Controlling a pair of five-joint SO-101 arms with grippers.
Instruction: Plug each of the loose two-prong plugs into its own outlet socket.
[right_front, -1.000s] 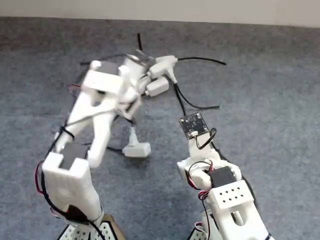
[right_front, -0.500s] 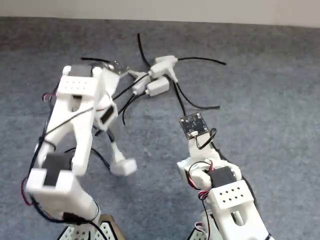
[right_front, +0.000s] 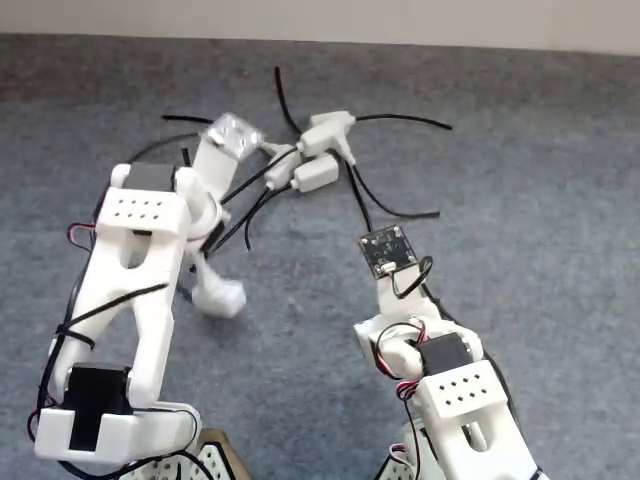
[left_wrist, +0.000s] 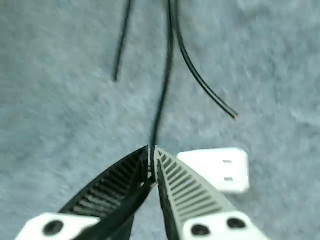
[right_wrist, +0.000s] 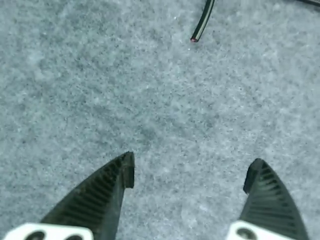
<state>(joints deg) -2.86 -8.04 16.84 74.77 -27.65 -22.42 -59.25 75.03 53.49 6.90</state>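
My left gripper (left_wrist: 151, 151) is shut on a thin black cord (left_wrist: 162, 95) that runs away from its tips across the grey carpet. A white plug block (left_wrist: 220, 170) with two small marks on its face sits right beside the fingers. In the high view this block (right_front: 217, 296) lies at the tip of the left arm (right_front: 140, 260), at centre left. A cluster of white plug and socket pieces (right_front: 318, 150) with black cords lies farther back. Over bare carpet, my right gripper (right_wrist: 192, 172) is open with nothing between its fingers.
The white strip with a shiny patch (right_front: 230, 133) at the back left, next to the cluster, is part of my left arm. Loose black cords (right_front: 395, 210) trail from the cluster toward the right arm (right_front: 440, 370). A cut cord end (right_wrist: 198, 31) lies ahead of the right gripper.
The left arm has swung to the left and drawn back from the cluster, taking the cord and the white block with it. The right arm has not moved.
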